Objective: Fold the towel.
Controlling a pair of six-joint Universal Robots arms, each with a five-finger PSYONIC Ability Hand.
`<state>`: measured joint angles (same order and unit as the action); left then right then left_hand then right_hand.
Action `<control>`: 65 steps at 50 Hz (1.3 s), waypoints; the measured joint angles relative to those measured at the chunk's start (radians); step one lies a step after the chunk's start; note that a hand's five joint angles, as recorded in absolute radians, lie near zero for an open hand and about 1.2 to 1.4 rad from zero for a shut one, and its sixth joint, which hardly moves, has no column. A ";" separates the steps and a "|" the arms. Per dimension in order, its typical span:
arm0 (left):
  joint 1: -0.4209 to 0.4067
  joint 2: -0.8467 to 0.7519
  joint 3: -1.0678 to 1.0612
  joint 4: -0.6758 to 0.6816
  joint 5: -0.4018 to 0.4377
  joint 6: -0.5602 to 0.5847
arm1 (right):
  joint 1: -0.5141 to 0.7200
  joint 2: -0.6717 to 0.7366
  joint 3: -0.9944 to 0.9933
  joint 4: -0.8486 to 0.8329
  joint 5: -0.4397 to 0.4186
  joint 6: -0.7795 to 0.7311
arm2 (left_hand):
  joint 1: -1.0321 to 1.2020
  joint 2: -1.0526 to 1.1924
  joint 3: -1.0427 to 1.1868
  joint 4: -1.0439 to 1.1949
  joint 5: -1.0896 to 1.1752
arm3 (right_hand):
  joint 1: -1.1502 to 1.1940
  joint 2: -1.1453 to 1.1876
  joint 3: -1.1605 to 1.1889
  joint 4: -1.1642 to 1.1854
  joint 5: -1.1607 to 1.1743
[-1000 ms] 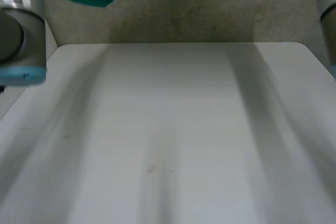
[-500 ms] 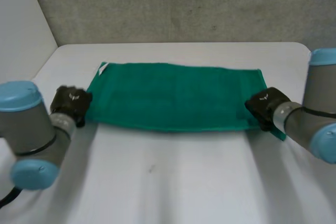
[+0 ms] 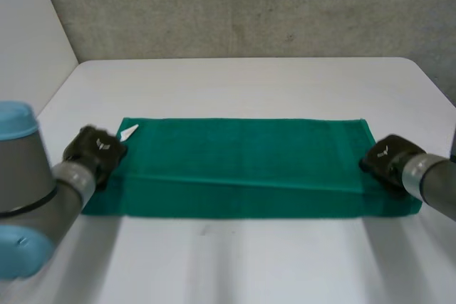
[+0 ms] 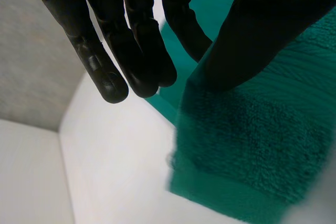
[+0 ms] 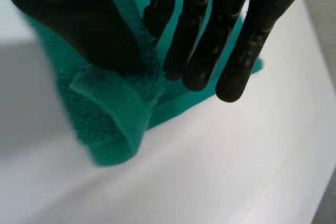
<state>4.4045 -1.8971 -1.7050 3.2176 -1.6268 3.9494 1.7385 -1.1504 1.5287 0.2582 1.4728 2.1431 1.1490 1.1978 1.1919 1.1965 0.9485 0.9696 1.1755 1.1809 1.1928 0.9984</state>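
A green towel (image 3: 242, 165) lies lengthwise across the white table (image 3: 249, 83), with a fold line running along its length and a small white tag (image 3: 129, 132) at its far left corner. My left hand (image 3: 96, 151) is at the towel's left edge. In the left wrist view the thumb and one finger of the left hand (image 4: 136, 51) pinch the towel (image 4: 252, 145), the other fingers straight. My right hand (image 3: 388, 161) is at the right edge. There the thumb and a finger of the right hand (image 5: 205, 35) pinch the towel's rolled border (image 5: 105, 114).
Bare table surface lies beyond the towel and in front of it. A grey wall (image 3: 249, 5) stands behind the table's far edge. A white panel (image 3: 28, 33) rises at the far left.
One second ago the towel hung high near the camera. Both hands have brought it down onto the table and drawn it nearer, so it lies wider front to back.
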 measured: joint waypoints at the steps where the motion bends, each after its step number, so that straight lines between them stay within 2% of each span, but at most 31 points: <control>1: -0.007 -0.038 0.040 0.025 -0.001 -0.001 | 0.004 0.021 -0.025 -0.022 0.000 0.018 | 0.000 0.000 0.000 0.000 0.000 | 0.000 0.000 0.000 0.000 0.000; 9: -0.050 -0.358 0.402 0.176 -0.022 0.007 | 0.035 0.186 -0.236 -0.162 0.013 0.104 | 0.000 0.000 0.000 0.000 0.000 | 0.000 0.000 0.000 0.000 0.002; 17: -0.055 -0.577 0.661 0.229 -0.025 0.034 | 0.048 0.372 -0.457 -0.211 0.025 0.127 | 0.000 0.000 0.000 0.000 0.000 | 0.000 0.000 0.000 0.000 0.002; 22: -0.055 -0.615 0.706 0.247 -0.024 0.043 | 0.054 0.419 -0.510 -0.220 0.032 0.128 | 0.000 0.000 0.000 0.000 0.000 | 0.000 0.000 0.000 0.000 0.002; 24: -0.053 -0.681 0.785 0.291 -0.019 0.054 | 0.070 0.500 -0.601 -0.253 0.063 0.128 | 0.000 0.000 0.000 0.000 0.000 | 0.000 0.000 0.000 0.000 0.002; 32: -0.053 -0.740 0.834 0.323 0.015 0.052 | 0.078 0.540 -0.647 -0.333 0.091 0.125 | -0.003 0.000 0.000 0.000 0.000 | -0.003 0.000 0.000 0.000 0.002; 33: -0.055 -0.741 0.823 0.332 0.036 0.050 | 0.079 0.541 -0.647 -0.347 0.096 0.125 | -0.147 -0.127 -0.127 -0.127 -0.123 | -0.387 -0.384 -0.381 -0.379 -0.357; 34: -0.056 -0.741 0.815 0.338 0.047 0.050 | 0.079 0.542 -0.647 -0.351 0.098 0.125 | -0.264 -0.251 -0.229 -0.230 -0.225 | -0.483 -0.507 -0.480 -0.478 -0.455; 35: -0.058 -0.739 0.802 0.349 0.063 0.051 | 0.079 0.542 -0.647 -0.354 0.100 0.126 | -0.482 -0.440 -0.435 -0.420 -0.414 | -0.617 -0.662 -0.637 -0.634 -0.612; 37: -0.064 -0.730 0.773 0.376 0.088 0.051 | 0.080 0.541 -0.646 -0.359 0.107 0.128 | -0.797 -0.726 -0.718 -0.712 -0.699 | -0.745 -0.885 -0.880 -0.884 -0.857; 38: -0.066 -0.724 0.759 0.391 0.098 0.051 | 0.080 0.541 -0.646 -0.360 0.109 0.130 | -0.797 -0.726 -0.718 -0.712 -0.699 | -0.765 -0.923 -0.934 -0.939 -0.910; 39: -0.069 -0.717 0.743 0.408 0.107 0.052 | 0.080 0.540 -0.645 -0.361 0.113 0.134 | -0.932 -0.911 -0.893 -0.908 -0.853 | -0.765 -0.923 -0.934 -0.939 -0.910; 41: -0.074 -0.698 0.709 0.447 0.121 0.052 | 0.081 0.536 -0.645 -0.360 0.119 0.145 | -0.952 -0.987 -0.977 -0.989 -0.906 | -0.774 -0.957 -0.974 -0.967 -0.941; 46: -0.082 -0.623 0.632 0.522 0.125 0.051 | 0.082 0.473 -0.637 -0.355 0.125 0.224 | -0.952 -0.997 -0.984 -0.996 -0.906 | -0.774 -0.958 -0.975 -0.967 -0.941; 56: -0.082 -0.464 0.506 0.533 0.060 0.040 | 0.077 0.258 -0.549 -0.338 0.105 0.372 | -0.953 -0.997 -0.984 -0.996 -0.906 | -0.774 -0.958 -0.975 -0.967 -0.941; 58: -0.081 -0.374 0.417 0.527 0.028 0.019 | 0.076 0.157 -0.467 -0.312 0.078 0.396 | -0.953 -0.998 -0.984 -0.996 -0.906 | -0.774 -0.958 -0.974 -0.967 -0.941; 65: -0.078 -0.226 0.242 0.520 0.008 -0.078 | 0.068 0.055 -0.313 -0.223 0.030 0.404 | -0.952 -0.998 -0.984 -0.996 -0.906 | -0.774 -0.958 -0.975 -0.967 -0.941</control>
<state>4.3265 -2.1227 -1.4631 3.7379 -1.6184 3.8710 1.8069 -1.0955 1.2162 0.0356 1.5030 2.5476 0.1965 0.2003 0.2076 0.2003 0.0429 0.1956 0.2172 0.2064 0.2253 0.0570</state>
